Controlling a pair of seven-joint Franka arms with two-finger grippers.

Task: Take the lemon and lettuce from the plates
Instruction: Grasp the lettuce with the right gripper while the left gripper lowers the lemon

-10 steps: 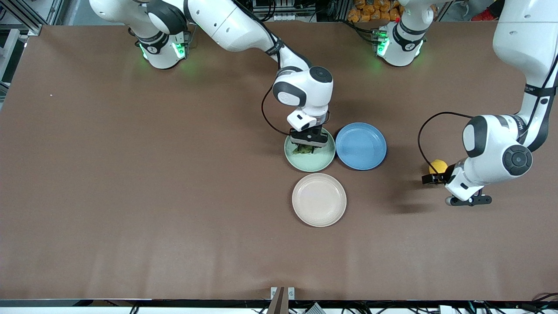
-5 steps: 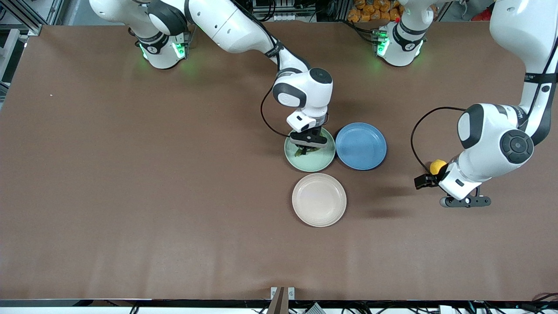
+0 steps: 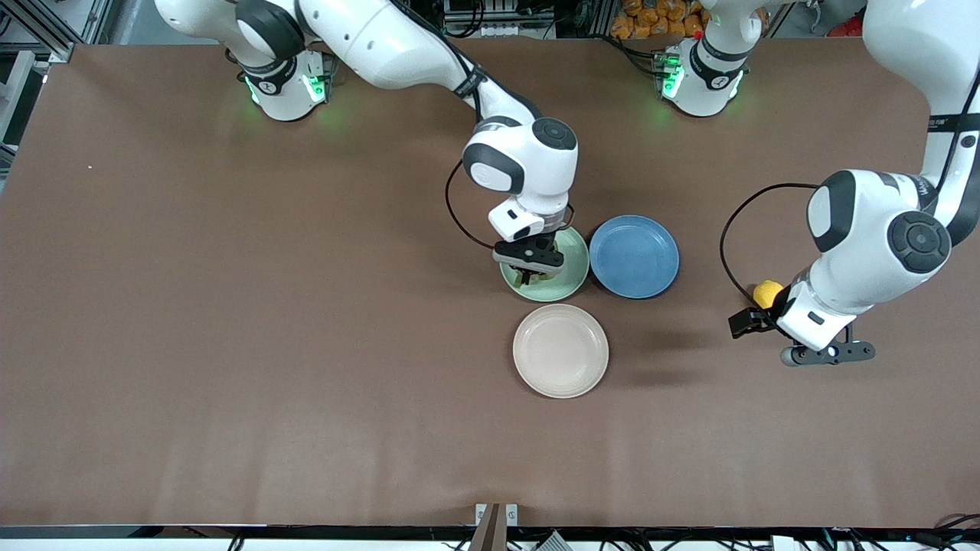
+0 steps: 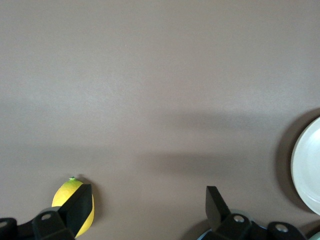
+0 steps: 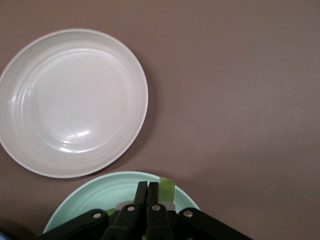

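My right gripper (image 3: 528, 268) is shut on the lettuce (image 5: 167, 186) just above the mint green plate (image 3: 573, 285). Only a small green strip of leaf shows past the closed fingers (image 5: 141, 192) in the right wrist view, over the mint plate's rim (image 5: 95, 197). The beige plate (image 3: 560, 350) is empty and lies nearer the front camera; it also shows in the right wrist view (image 5: 72, 102). The lemon (image 3: 768, 292) lies on the bare table toward the left arm's end. My left gripper (image 3: 758, 312) is open and empty above it. In the left wrist view the lemon (image 4: 64, 196) sits beside one finger (image 4: 80, 205), outside the jaws.
An empty blue plate (image 3: 634, 255) lies beside the mint plate, toward the left arm's end. The beige plate's edge (image 4: 306, 165) shows in the left wrist view. The brown table (image 3: 268, 321) is open toward the right arm's end.
My right gripper has risen off the mint plate with the lettuce and shifted slightly toward the right arm's end. My left arm has lifted and turned a little; the lemon stays on the table.
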